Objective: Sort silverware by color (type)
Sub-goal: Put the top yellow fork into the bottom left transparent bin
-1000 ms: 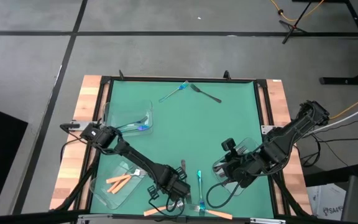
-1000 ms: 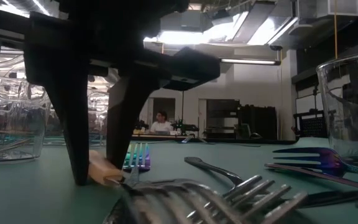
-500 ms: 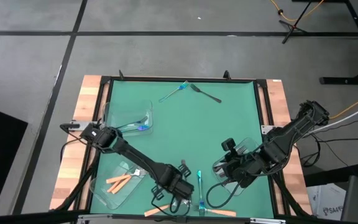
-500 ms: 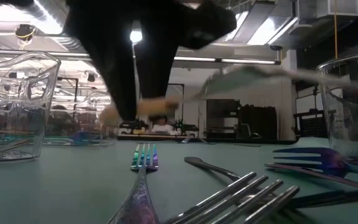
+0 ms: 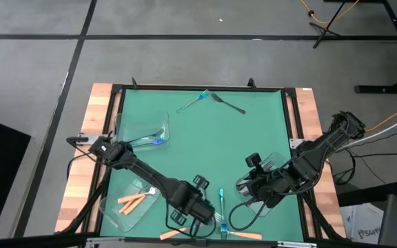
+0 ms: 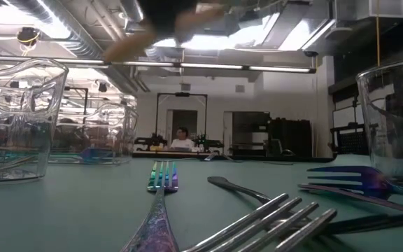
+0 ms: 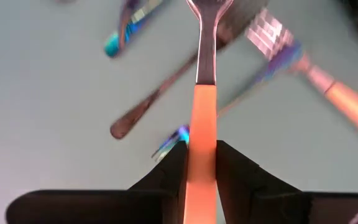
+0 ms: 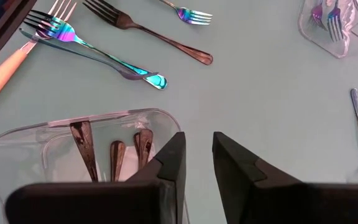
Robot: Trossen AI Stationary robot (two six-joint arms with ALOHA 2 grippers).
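My left gripper is near the table's near edge, shut on an orange-handled fork held above the mat. The fork's orange handle shows blurred at the top of the low view. My right gripper hangs above the clear tray at the right, which holds dark forks. Its fingers are a little apart with nothing between them. Below my left gripper, a blue-teal fork and orange forks lie on the mat. My left gripper pinches the fork's orange handle between its two fingers, one on each long side. The fingers come from above, pointing steeply down. The silver tine end juts out past the fingertips. The fork is lifted clear of the mat and the forks below.
A clear tray at the far left holds a blue-teal fork, and another at the near left holds orange forks. A blue-teal fork and a dark fork lie near the far edge. More forks lie close to the low camera.
My left gripper has risen from the mat with the orange fork, rolling its wrist on the way up, and is now at the top edge of the low view. The fork, which lay among the others, is now lifted clear.
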